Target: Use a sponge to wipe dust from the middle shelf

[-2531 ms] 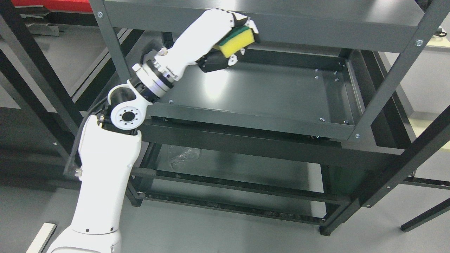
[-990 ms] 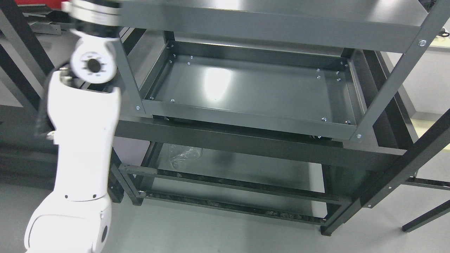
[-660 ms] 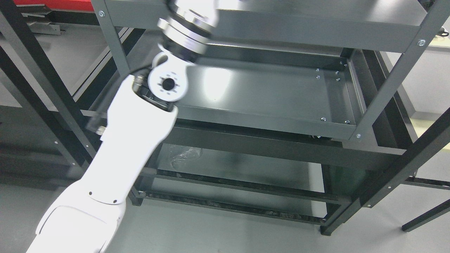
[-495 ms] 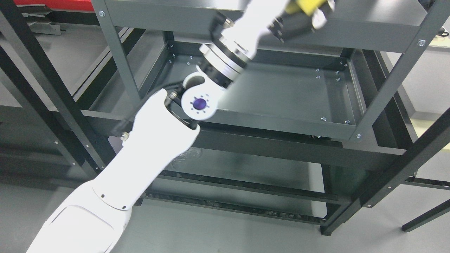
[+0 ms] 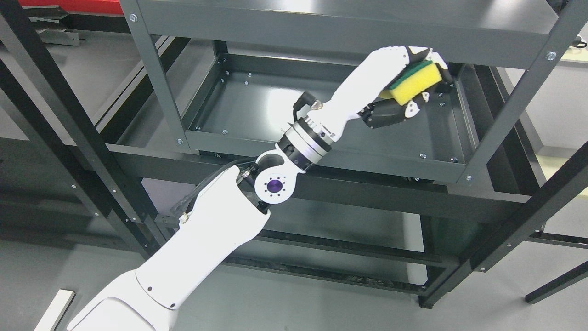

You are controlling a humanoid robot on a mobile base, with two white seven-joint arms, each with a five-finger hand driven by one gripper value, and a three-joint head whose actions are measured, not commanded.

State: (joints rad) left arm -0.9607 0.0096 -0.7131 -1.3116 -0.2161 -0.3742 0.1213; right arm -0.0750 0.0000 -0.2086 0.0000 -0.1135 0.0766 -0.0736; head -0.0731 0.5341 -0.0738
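The left arm rises from the lower left corner, bends at the round joint with the purple centre, and stretches up and to the right across the front rail of the middle shelf. Its forearm lies over the shelf tray, and the left hand sits at the far right end, just under the front edge of the top shelf. The white fingers are clenched around the sponge — yellow foam facing the camera, green scouring layer on top against the fingers, the dark thumb side below it. The sponge hangs above the right rear part of the middle shelf, near the cluster of screws by the right wall; whether it touches the shelf floor cannot be told.

Half a second ago the hand and sponge were higher, up in front of the top shelf's edge and partly cut off by the frame — now they have come down below that edge and the elbow joint has dropped lower and slightly right. The blur of the arm is gone
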